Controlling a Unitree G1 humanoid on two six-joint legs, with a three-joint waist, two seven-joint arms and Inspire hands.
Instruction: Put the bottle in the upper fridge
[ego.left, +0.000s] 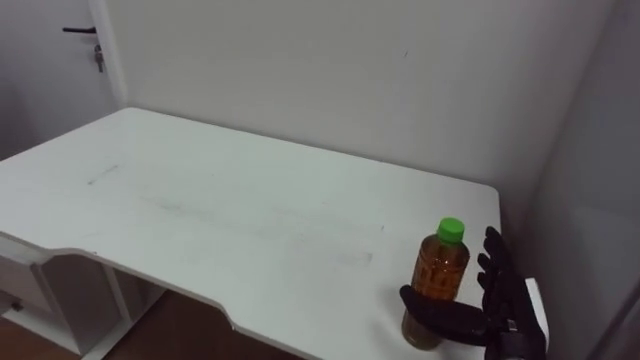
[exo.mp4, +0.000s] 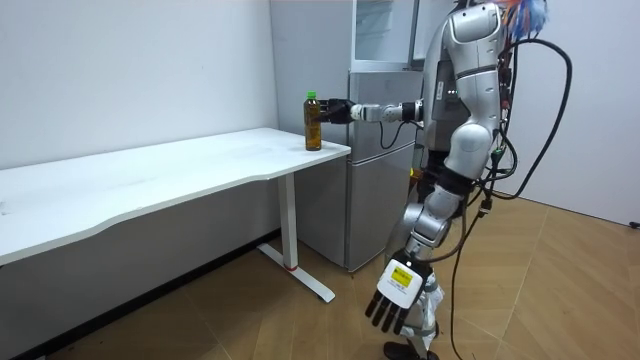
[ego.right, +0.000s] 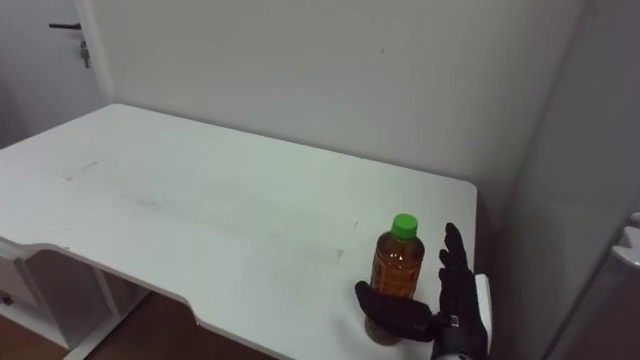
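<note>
A bottle of amber drink with a green cap stands upright near the right front corner of the white table. My right hand is open just to its right: the fingers stand straight beside it and the thumb reaches across the front of its middle. In the room view the bottle stands at the table's end, and my right hand meets it on an outstretched arm. My left hand hangs open low at my side. I stand in front of the fridge.
The grey fridge rises close on the right of the table, with its upper compartment standing open. A wall runs behind the table. A door is at the far left.
</note>
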